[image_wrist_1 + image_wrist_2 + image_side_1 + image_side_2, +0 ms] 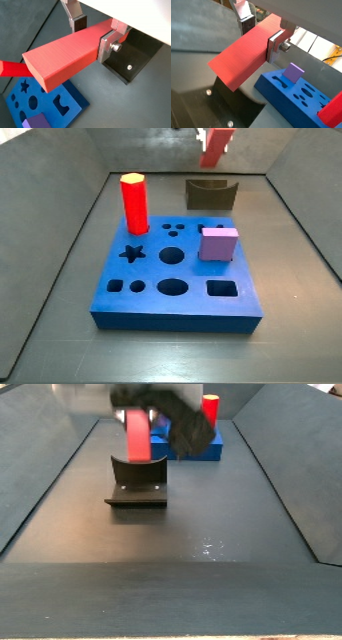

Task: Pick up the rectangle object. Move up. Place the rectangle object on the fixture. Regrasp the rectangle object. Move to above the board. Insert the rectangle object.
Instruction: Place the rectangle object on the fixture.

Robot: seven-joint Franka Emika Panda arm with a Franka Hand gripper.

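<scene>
The gripper (93,31) is clamped on the rectangle object (67,57), its 2 silver fingers (107,44) pressing opposite flat faces near 1 end of the salmon-red bar, as both wrist views show. In a side view the bar (138,436) hangs with its long axis close to vertical, free end pointing down, above the fixture (138,482) and not touching it. The fixture stands near the middle of the floor's far edge in a side view (211,194), just beyond the board (181,278).

Judging by this, the step in hand is placing the bar on the fixture, with the lift apparently done. The next move calls for lowering the bar squarely into the fixture's notch, so it rests steadily before the fingers let go for the regrasp.

On the board stand a red hexagonal pillar (134,203) at the far left corner and a lilac cube (218,243) toward the right edge; a rectangular hole (222,287) lies near its front right corner.
</scene>
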